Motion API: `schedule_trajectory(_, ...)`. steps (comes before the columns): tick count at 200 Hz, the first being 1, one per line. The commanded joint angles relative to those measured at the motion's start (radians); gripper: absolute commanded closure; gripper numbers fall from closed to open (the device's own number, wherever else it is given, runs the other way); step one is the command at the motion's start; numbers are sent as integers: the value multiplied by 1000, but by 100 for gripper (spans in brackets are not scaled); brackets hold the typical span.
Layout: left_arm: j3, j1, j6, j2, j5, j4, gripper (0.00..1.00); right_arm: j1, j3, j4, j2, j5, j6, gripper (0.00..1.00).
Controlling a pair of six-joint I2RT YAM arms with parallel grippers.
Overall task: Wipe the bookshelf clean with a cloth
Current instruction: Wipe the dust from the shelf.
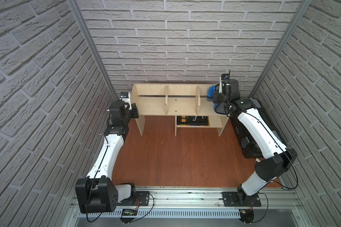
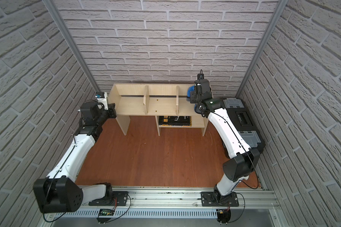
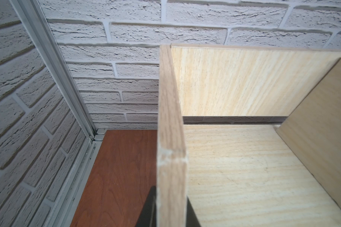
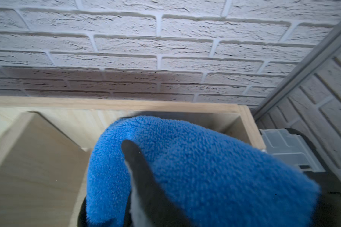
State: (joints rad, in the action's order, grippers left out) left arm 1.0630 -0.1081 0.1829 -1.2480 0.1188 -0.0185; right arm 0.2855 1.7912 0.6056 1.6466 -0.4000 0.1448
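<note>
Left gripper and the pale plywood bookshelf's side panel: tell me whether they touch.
Touching. The left wrist view shows the left gripper clamped on the pale plywood bookshelf, one black finger against each face of its side panel.

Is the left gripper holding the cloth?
No, the cloth is draped over the right gripper, while the left gripper clamps the bookshelf at its side panel.
</note>
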Motion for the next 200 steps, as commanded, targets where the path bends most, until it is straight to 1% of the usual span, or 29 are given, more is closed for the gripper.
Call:
schedule_trajectory(1, -3, 19, 63, 11, 113, -29, 100, 1, -108, -52, -63, -73, -25, 97)
schedule_trajectory(21, -2, 19, 63, 7, 112, -32, 100, 2, -201, -66, -82, 7, 29, 97)
schedule_trajectory(40, -2, 20, 61, 6, 110, -34, 100, 2, -254, -63, -86, 58, 79, 97)
schedule_trajectory(60, -3, 21, 59, 6, 111, -34, 100, 3, -258, -76, -86, 99, 99, 97)
schedule_trajectory(70, -2, 21, 61, 4, 117, -31, 100, 2, -214, -60, -72, 119, 95, 97)
schedule_trajectory(96, 8, 21, 63, -9, 118, -44, 100, 4, 8, 20, 1, 210, 104, 97)
schedule_trajectory(110, 4, 20, 61, -3, 114, -42, 100, 10, 106, 33, 30, 250, 127, 97)
schedule_trajectory(124, 1, 21, 59, 4, 111, -41, 100, 13, 169, 31, 46, 290, 156, 97)
schedule_trajectory(136, 1, 21, 58, 3, 111, -41, 100, 12, 192, 14, 53, 333, 183, 97)
schedule_trajectory(155, 2, 21, 58, 1, 113, -41, 100, 12, 166, -16, 54, 402, 215, 97)
schedule_trajectory(175, 2, 18, 61, 2, 113, -40, 100, 12, 81, -51, 38, 458, 232, 97)
schedule_trajectory(200, 1, 16, 63, 1, 116, -38, 100, 10, -39, -66, -12, 428, 236, 98)
